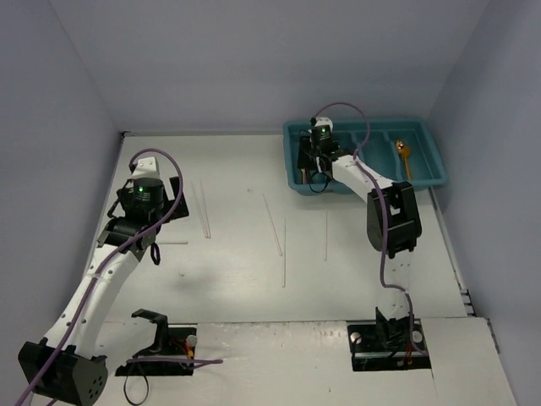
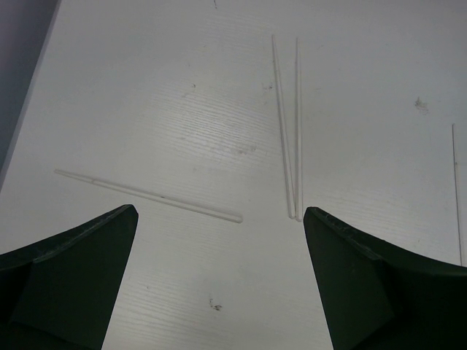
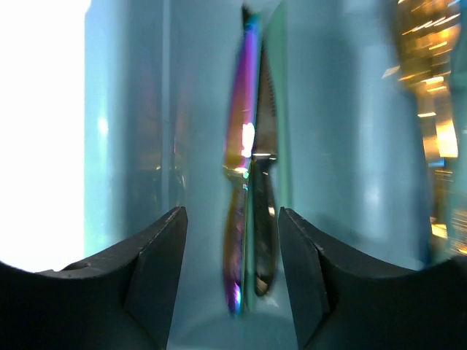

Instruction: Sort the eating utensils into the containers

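My left claw (image 2: 220, 210) hangs wide open; the white chopstick pair (image 2: 298, 131) lies upper centre on the counter (image 2: 146, 87), long axis pointing up-frame. My right claw (image 3: 231, 211) stands parted around the purple utensil (image 3: 241, 131) lying in the tray (image 3: 328, 182).

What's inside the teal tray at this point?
A gold spoon lies in a right compartment. The right wrist view shows an iridescent knife and a dark utensil together in another. The right arm covers the left compartments from above, so anything else there is hidden.
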{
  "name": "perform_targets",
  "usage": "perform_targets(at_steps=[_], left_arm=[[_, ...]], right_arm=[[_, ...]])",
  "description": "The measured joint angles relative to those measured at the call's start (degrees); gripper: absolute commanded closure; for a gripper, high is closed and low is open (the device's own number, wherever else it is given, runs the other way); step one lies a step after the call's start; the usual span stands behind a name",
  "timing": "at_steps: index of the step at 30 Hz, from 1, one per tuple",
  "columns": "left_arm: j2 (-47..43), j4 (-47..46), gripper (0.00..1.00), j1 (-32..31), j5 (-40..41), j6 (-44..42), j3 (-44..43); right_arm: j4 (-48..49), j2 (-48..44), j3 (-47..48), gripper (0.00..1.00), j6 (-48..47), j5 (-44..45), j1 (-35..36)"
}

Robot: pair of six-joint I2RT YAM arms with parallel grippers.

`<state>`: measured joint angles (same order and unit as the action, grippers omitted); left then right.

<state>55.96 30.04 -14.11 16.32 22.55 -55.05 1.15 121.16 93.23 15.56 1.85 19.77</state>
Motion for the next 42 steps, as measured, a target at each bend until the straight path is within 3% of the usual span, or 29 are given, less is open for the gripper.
perform_targets(at_steps=[5, 11, 15, 23, 36, 39, 42], left_arm=[[-1.12, 0.00, 0.03, 0.05, -0.42, 0.00, 0.00], [-2.95, 0.00, 0.03, 0.43, -1.42, 0.01, 0.00], [-3.01, 0.13, 0.03, 0.48, -1.97, 0.05, 0.00], [-2.35, 0.13, 0.03, 0.74, -2.45, 0.07, 0.00], [-1.87, 0.11, 0.03, 1.28, -2.58, 0.16, 0.23], [-1.87, 0.12, 0.03, 1.36, -2.60, 0.17, 0.31], [-1.84, 0.11, 0.02, 1.38, -2.58, 0.17, 0.33]], right_arm=[[-0.64, -12.25, -5.40, 0.47, -1.79, 3.81, 0.39], [-0.27, -34.12, -19.49, 0.44, -2.04, 10.33, 1.19], [-0.66, -42.57, -30.46, 0.44, -0.37, 12.96, 1.43], [-3.39, -42.91, -46.45, 0.47, 7.33, 12.86, 4.42], [1.43, -31.46, -49.63, 0.59, 15.26, 10.52, 6.40], [2.98, -29.54, -49.57, 0.66, 16.04, 11.16, 7.11], [4.82, -28.82, -49.57, 0.88, 16.51, 11.61, 7.56]])
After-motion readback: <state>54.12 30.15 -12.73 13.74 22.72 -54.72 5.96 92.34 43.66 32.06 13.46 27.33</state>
